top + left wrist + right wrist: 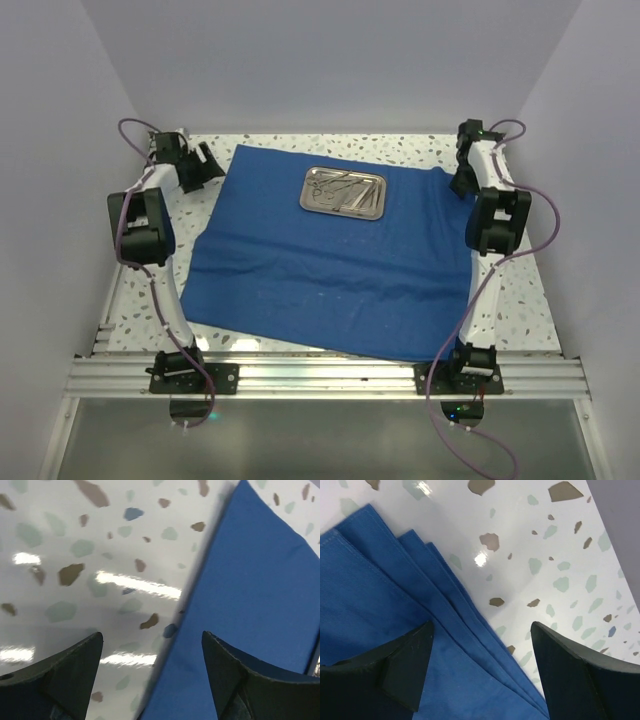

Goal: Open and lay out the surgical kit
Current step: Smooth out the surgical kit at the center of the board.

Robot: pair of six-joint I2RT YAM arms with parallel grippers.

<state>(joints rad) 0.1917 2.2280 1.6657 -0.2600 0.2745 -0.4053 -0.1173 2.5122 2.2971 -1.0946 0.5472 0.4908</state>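
Observation:
The royal-blue cloth wrap (330,260) lies spread flat over the middle of the table. The small steel tray (344,192) sits on its far part, with several slim silver instruments (340,190) inside. My left gripper (205,165) is open and empty beside the cloth's far left corner; in the left wrist view the cloth edge (250,605) runs between its fingers (60,675). My right gripper (462,180) is open and empty over the cloth's far right corner, where folded layers (420,605) show between its fingers (580,675).
The speckled white tabletop (510,290) shows round the cloth. Grey walls close in on the left, back and right. The aluminium rail (320,378) with both arm bases runs along the near edge.

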